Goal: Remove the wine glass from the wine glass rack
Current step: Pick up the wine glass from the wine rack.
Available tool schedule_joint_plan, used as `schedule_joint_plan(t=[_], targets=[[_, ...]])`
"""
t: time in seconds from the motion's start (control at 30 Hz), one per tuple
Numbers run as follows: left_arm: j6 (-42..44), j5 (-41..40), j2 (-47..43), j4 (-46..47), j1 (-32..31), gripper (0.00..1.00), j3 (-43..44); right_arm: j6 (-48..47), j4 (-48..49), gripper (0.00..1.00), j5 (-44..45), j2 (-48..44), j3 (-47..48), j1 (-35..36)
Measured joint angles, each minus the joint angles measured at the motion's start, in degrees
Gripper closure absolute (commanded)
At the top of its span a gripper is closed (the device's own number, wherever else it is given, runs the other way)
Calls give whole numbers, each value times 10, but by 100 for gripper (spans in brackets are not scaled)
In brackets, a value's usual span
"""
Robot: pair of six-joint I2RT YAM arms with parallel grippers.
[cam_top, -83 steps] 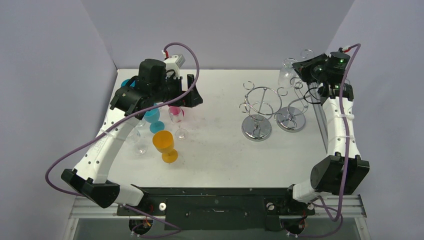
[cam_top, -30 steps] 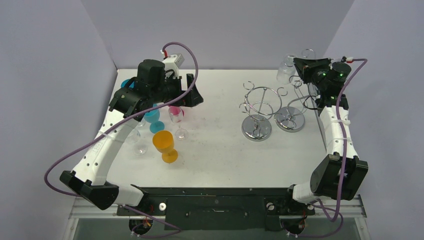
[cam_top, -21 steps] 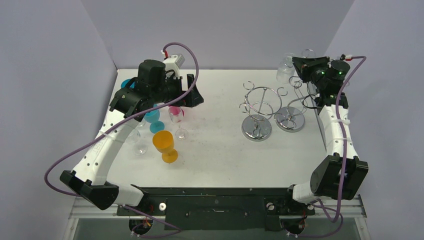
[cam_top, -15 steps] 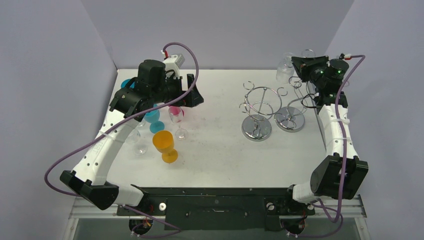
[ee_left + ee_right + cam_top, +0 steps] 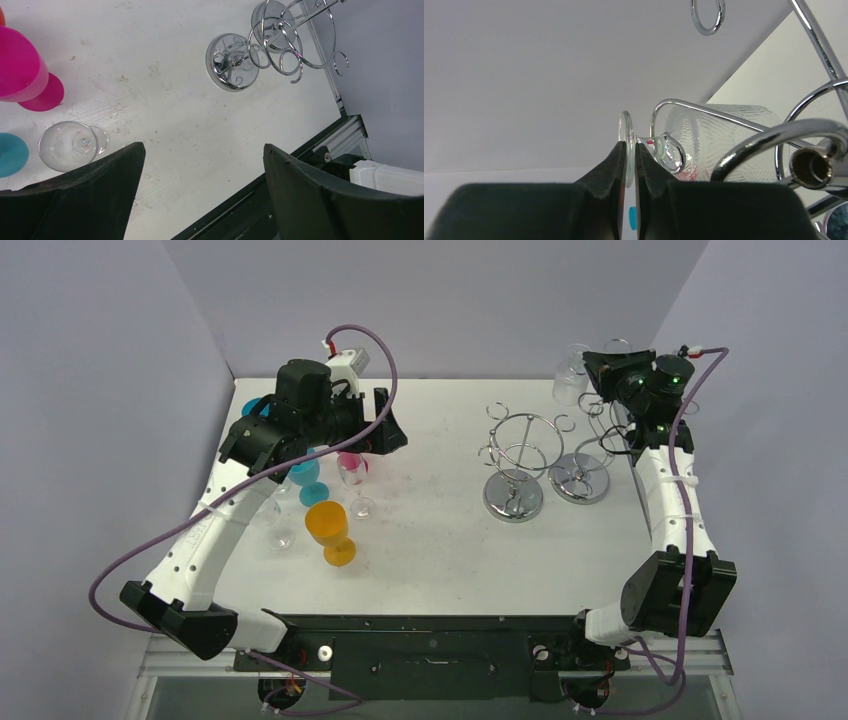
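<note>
Your left arm [image 5: 215, 530] climbs from its base and folds at the elbow, the wrist held high and level. Its gripper [image 5: 388, 428] points right, jaws spread wide, and the wrist view shows both dark fingers [image 5: 320, 200] far apart. Your right arm [image 5: 675, 500] stretches almost straight toward the far right corner. Its gripper [image 5: 592, 365] points left, with the fingers [image 5: 604, 200] pinched nearly together on the wine glass [image 5: 626, 131] foot.
</note>
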Motion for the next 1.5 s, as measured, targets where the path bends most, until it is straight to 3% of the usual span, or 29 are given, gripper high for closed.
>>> schedule_joint_plan(t=[1.0, 1.5], targets=[[0, 0, 0, 4, 0, 14, 0, 7, -8, 100, 90, 1, 0, 23], [0, 1, 0, 11, 0, 14, -16, -9, -57, 100, 105, -11, 5, 27]])
